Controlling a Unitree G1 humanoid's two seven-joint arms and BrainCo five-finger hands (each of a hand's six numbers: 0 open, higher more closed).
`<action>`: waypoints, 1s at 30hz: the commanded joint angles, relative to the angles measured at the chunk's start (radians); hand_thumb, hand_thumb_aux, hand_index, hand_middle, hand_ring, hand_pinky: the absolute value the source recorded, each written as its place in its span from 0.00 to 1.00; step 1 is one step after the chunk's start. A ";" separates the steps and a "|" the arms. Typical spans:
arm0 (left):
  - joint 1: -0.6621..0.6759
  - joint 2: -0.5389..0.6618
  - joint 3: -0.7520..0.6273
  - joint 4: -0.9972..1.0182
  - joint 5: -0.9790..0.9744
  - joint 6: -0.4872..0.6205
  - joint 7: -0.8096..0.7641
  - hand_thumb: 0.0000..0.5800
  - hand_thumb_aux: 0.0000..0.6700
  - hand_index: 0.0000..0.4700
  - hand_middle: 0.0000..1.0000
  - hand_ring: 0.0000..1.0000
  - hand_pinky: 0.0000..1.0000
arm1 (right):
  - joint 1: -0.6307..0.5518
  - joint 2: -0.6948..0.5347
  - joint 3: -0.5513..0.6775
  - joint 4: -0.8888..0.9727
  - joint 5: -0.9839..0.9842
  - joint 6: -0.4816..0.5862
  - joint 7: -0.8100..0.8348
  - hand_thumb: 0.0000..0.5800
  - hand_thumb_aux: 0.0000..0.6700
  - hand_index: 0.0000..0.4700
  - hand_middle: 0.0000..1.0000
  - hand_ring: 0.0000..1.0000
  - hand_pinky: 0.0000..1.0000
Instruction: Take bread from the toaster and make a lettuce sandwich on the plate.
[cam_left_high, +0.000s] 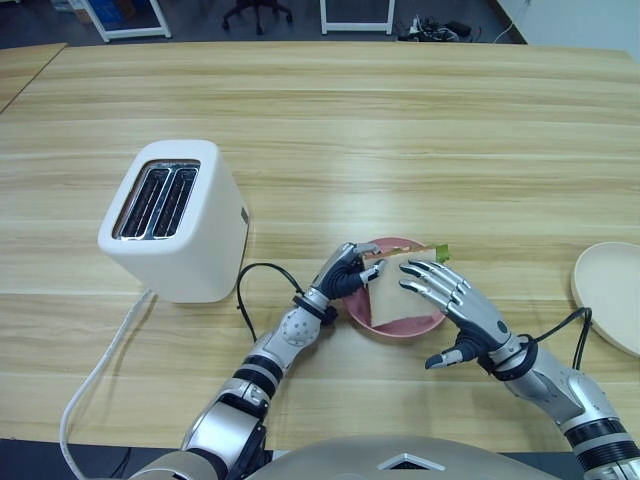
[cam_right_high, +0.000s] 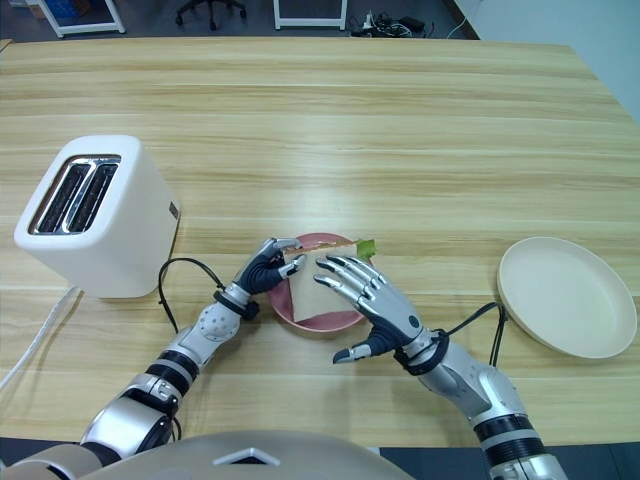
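Counter (cam_left_high: 400, 130): pale wood planks, running wide from the near edge to the far edge.
Toaster (cam_left_high: 185, 235): white, upright toward the counter's left edge, well apart from the plate; two dark slots facing up.
Toaster cord (cam_left_high: 100, 370): white, trailing from the toaster's base down to the near edge.
Pink plate (cam_right_high: 322, 322): close to the near edge, about midway between the left and right edges.
Bread (cam_left_high: 388, 300): pale slice tilted up on the pink plate, covering most of it.
Lettuce (cam_left_high: 441, 252): small green piece poking out from under the bread's far right corner.
Left robot hand (cam_left_high: 343, 275): at the pink plate's left rim, fingers curled narrow, tips closed on the bread's far left corner.
Right robot hand (cam_left_high: 460, 305): palm just right of the bread, fingertips reaching over it, fingers spread wide and holding nothing; cannot tell whether the tips touch the slice.
Cream plate (cam_right_high: 565, 295): toward the right edge, bare, well apart from the pink plate.
Black cable (cam_left_high: 245, 290): looping on the counter between the toaster and the left wrist.
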 joint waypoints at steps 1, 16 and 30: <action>0.014 -0.022 0.014 -0.010 -0.052 -0.006 -0.028 1.00 1.00 1.00 1.00 1.00 1.00 | -0.002 -0.013 0.018 0.029 0.009 -0.006 0.045 0.00 0.00 0.00 0.00 0.00 0.00; -0.055 -0.070 0.057 0.065 -0.079 0.062 -0.017 1.00 1.00 1.00 1.00 1.00 1.00 | -0.025 0.006 0.025 0.055 -0.012 -0.003 0.055 0.00 0.00 0.00 0.00 0.00 0.00; -0.109 -0.068 0.023 0.198 0.020 0.071 0.075 1.00 1.00 1.00 1.00 1.00 1.00 | -0.106 0.047 0.071 0.195 0.006 -0.016 0.087 0.00 0.00 0.00 0.00 0.00 0.00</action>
